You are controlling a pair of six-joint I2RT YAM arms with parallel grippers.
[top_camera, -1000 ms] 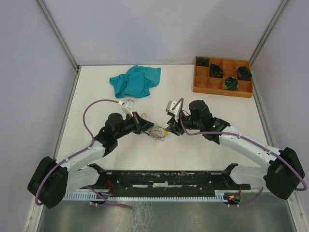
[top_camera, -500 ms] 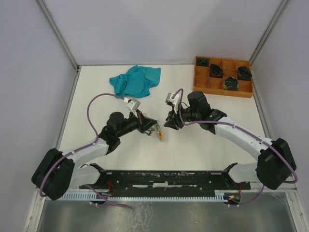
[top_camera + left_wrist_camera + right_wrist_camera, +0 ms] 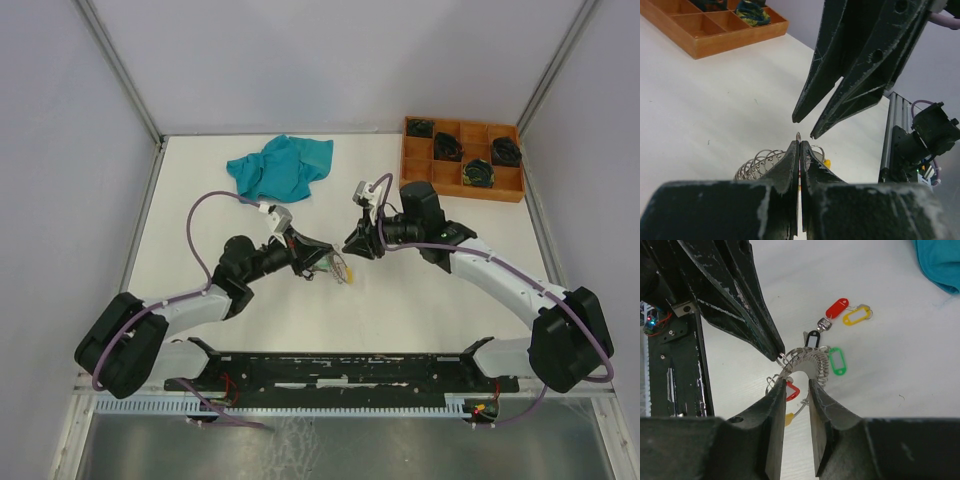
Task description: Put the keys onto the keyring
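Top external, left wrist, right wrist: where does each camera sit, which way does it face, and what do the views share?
Top external: above and behind the bases, looking down on the table; both arms show whole, left gripper and right gripper close together at the keyring.
Left wrist: on the left arm, looking along its own shut fingers toward the right gripper, with the orange tray behind.
Right wrist: on the right arm, looking down between its own fingers at the tagged keys.
Shared: both wrist views show the keyring and the opposite gripper.
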